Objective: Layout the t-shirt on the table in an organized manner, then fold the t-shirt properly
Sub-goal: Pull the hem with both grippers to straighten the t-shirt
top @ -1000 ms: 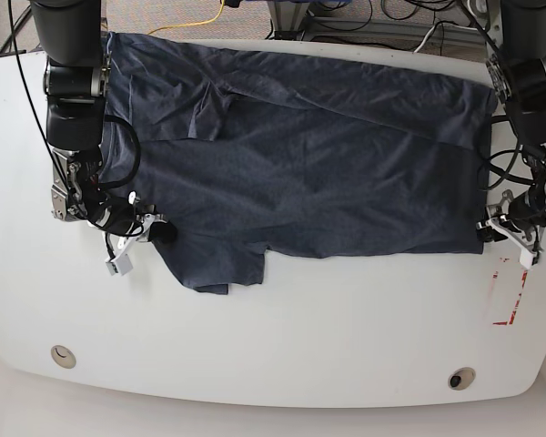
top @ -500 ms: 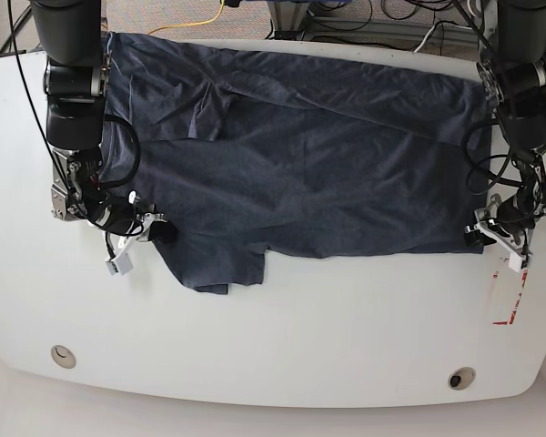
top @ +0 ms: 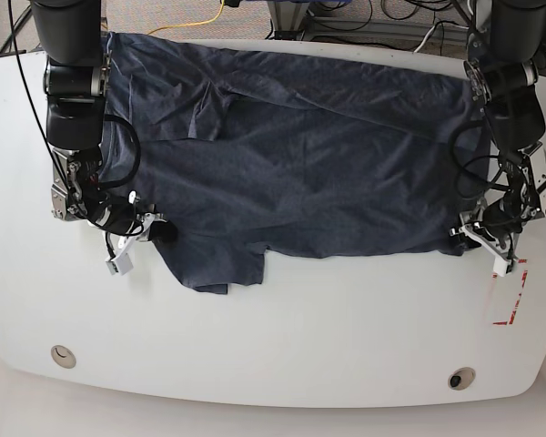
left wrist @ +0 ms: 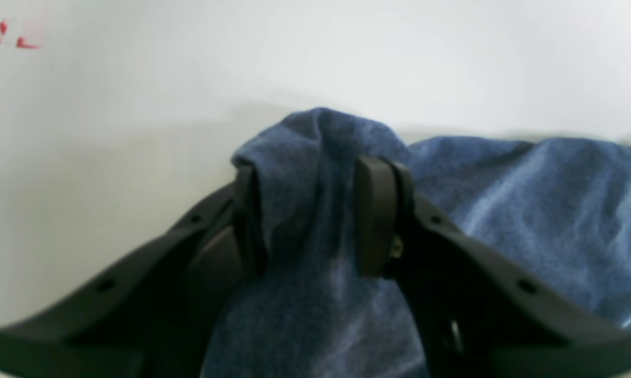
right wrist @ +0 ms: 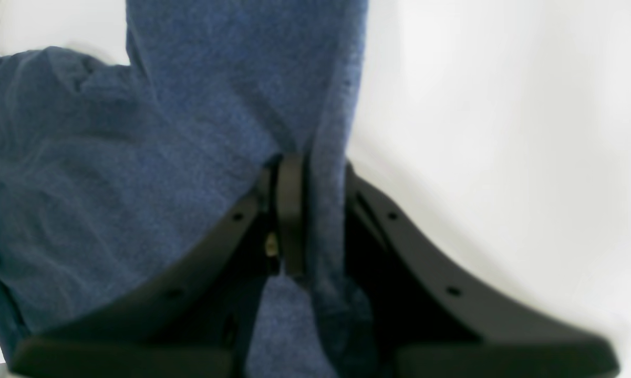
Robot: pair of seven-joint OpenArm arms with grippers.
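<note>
Smooth white worktop (top: pixel 273 346) with curved edges, carrying the t-shirt (top: pixel 300 173), a dark navy-grey sheet of soft, finely napped cotton spread wide across the far half, print not visible, with a sleeve still doubled over at far left and a flap hanging toward the near left. Layout seemingly close to finished but not flat; folding not yet begun. Left claw (left wrist: pixel 310 220) open around a bunched hem corner at near right; right claw (right wrist: pixel 310 215) pinched shut on a fabric edge at the left, probably the sleeve, though blurred.
</note>
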